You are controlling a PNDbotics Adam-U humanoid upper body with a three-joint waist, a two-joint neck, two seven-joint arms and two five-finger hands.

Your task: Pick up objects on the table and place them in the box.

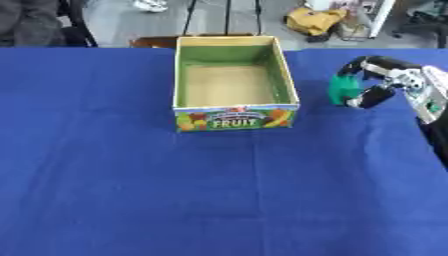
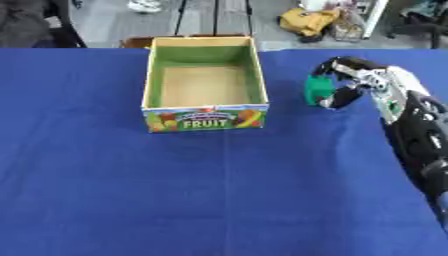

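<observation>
The right hand (image 1: 378,82) comes in from the right side of the table, its black and silver arm running off the right edge. Its fingers and thumb are curled round a small green object (image 1: 344,89), fingers over the top and thumb underneath, so the object is clamped between them. I cannot make out what the object is, only that it is green and blocky. It sits to the right of the box, apart from it, about level with the box's near half; whether it rests on the cloth or hangs just above it I cannot tell.

The box (image 1: 285,75) stands in the far middle of the table, a cardboard carton open at the top, with green inner walls and a bare brown floor. Its near wall carries a printed picture of fruit and the word FRUIT. Nothing lies inside it.

The table (image 1: 131,190) is covered by a blue cloth, with faint creases running across the near part.

Only 1 hand shows; the left hand appears in neither view.
</observation>
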